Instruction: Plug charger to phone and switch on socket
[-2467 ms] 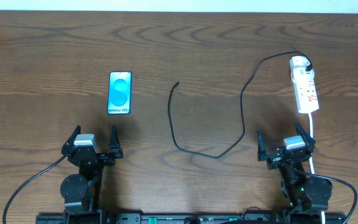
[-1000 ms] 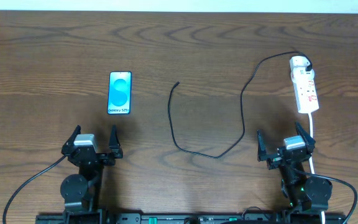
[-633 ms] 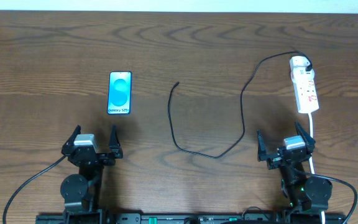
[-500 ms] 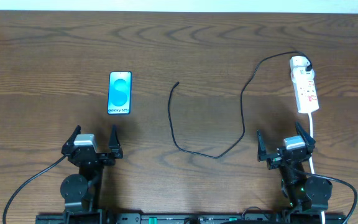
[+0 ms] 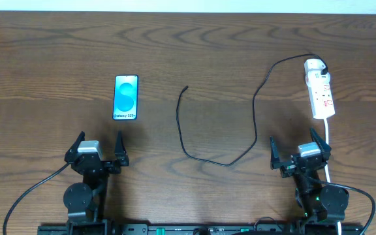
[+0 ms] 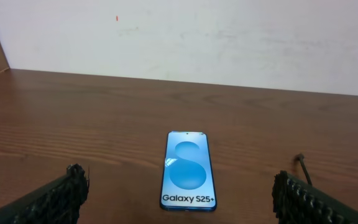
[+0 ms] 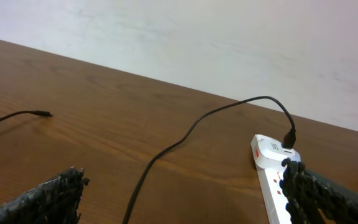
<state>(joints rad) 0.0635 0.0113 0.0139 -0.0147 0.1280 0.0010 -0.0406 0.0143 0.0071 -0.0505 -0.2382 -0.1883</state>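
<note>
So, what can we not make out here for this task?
Socket switches, on or off: too small in the overhead view; the right wrist view cuts the strip at the bottom edge.
Phone port: overhead and left wrist views show only the screen.
Charger plug tip, its type: too small in every view.

Count on the table (image 5: pixel 44 46): one phone (image 5: pixel 125 97) at the left, one charger (image 5: pixel 253 108) cable across the centre, and one socket (image 5: pixel 321 94) strip at the far right. The strip carries one white adapter (image 5: pixel 314 64) at its far end, and one white cord (image 5: pixel 329 140) runs from its near end. Two grippers are recorded at the near edge, the left gripper (image 5: pixel 99 137) and the right gripper (image 5: pixel 295 138), each showing two fingers.
</note>
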